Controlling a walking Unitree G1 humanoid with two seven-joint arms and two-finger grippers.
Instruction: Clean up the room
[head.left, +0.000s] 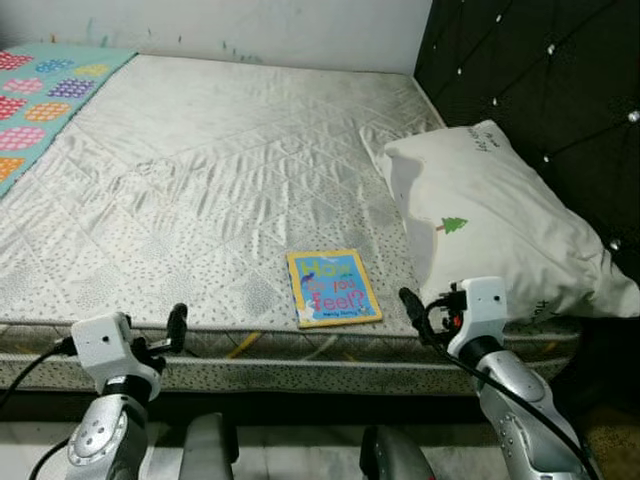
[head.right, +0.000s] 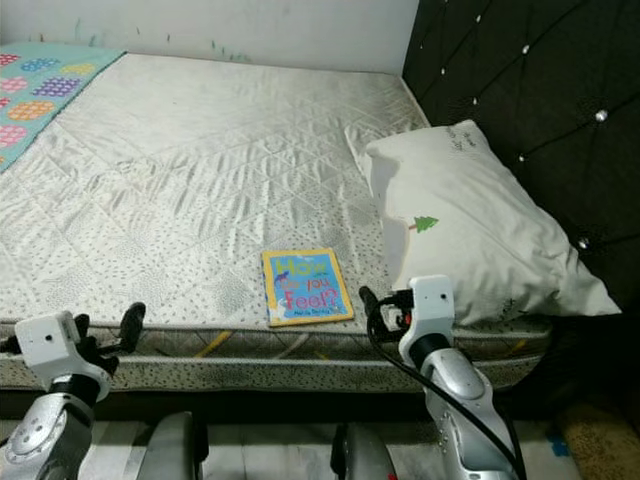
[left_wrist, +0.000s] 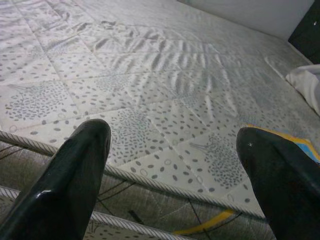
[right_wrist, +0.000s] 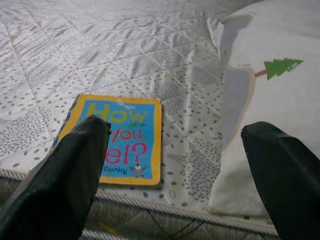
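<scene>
One book (head.left: 333, 288) lies flat near the bed's (head.left: 200, 200) front edge, just beside one white pillow (head.left: 500, 225) at the headboard end. One patterned blanket (head.left: 40, 100) covers the far left corner. Two grippers hover before the front edge: left gripper (left_wrist: 175, 170) and right gripper (right_wrist: 175, 165), both with fingers apart.

My arms are silver metal tubes with round bolted joints. Each wrist ends in a boxy white housing, with black cables looping along it. My left gripper (head.left: 177, 325) and right gripper (head.left: 410, 305) carry long, glossy black fingers (left_wrist: 65, 185).
</scene>
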